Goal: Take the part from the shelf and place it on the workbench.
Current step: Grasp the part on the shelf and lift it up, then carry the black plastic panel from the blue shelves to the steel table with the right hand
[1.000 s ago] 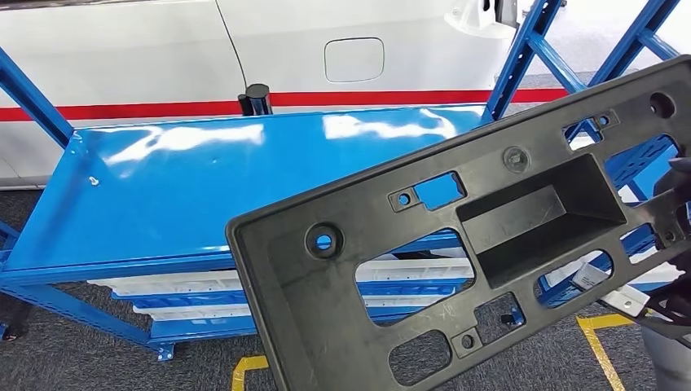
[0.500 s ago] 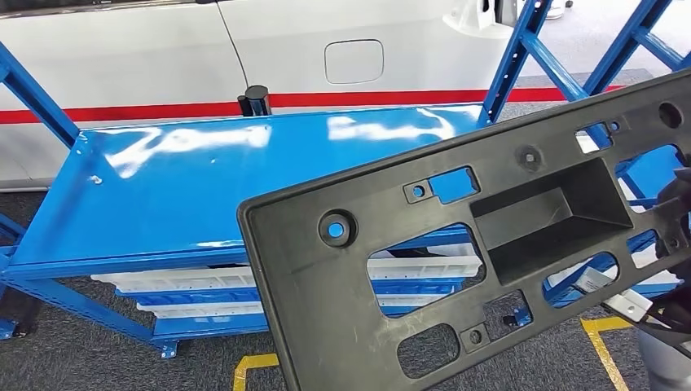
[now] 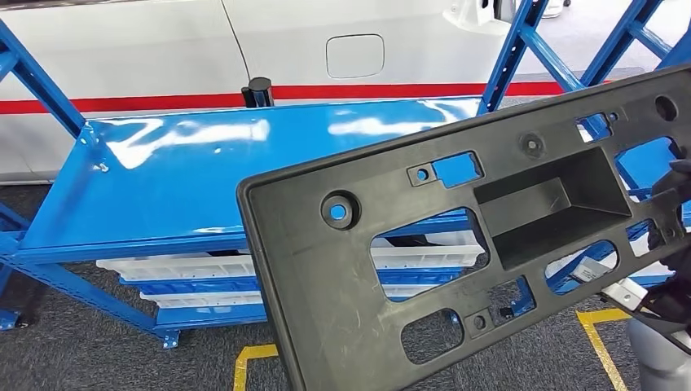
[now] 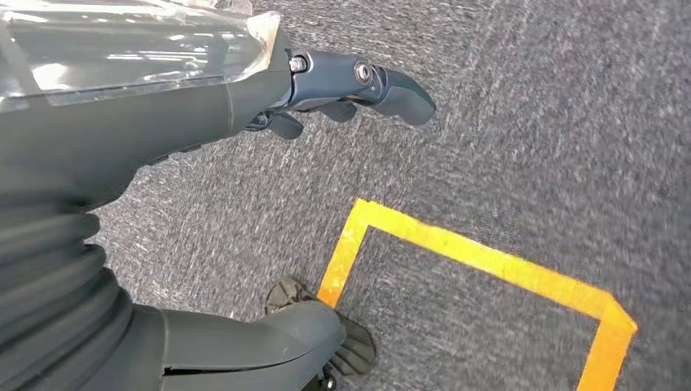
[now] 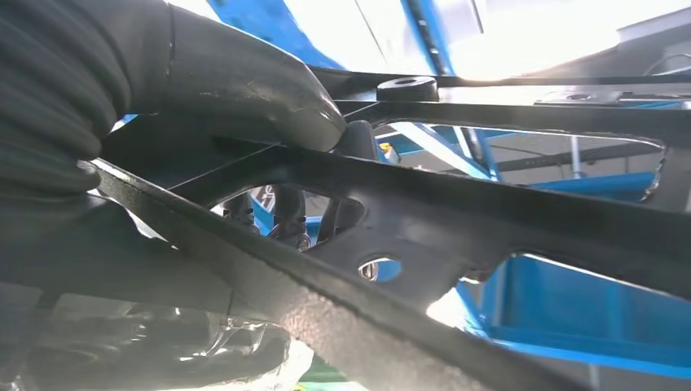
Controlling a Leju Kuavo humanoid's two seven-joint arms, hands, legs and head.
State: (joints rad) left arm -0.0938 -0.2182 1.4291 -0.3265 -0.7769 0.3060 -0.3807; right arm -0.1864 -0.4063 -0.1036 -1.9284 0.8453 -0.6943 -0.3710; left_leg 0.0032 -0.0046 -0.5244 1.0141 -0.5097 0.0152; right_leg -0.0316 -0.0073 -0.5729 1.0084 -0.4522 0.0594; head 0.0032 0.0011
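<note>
Since the earlier frames the whole head view has shifted slightly, so the camera has moved; against the shelf [image 3: 204, 175] the part [image 3: 456, 269] sits a little higher and further toward the robot's right.

Head view: the part, a black plastic frame with cut-outs, is off the shelf and carried tilted in the air in front of it. The right hand [image 3: 672, 224] holds its far end, dark fingers [image 3: 676, 183] wrapped over the edge. White trays lie on the lower shelf tiers. A white vehicle panel with a red stripe stands behind the shelf. Judged from this, removal is done; carrying and setting down on the surface remain. Which surface is meant cannot be seen here, so the distance left cannot be judged. The part's end at the fingers and its lower corner are cut off by the frame.

Left wrist view: the left hand [image 4: 269, 90] hangs over grey carpet with a yellow floor marking [image 4: 489, 261], fingers [image 4: 391, 85] apart and holding nothing.

Right wrist view: the thumb [image 5: 244, 85] presses on top of a bar of the part, fingers curling up from beneath it, pinching the bar between them. Glare washes out the background beyond the fingers, and how deep the grip sits is hard to make out.
</note>
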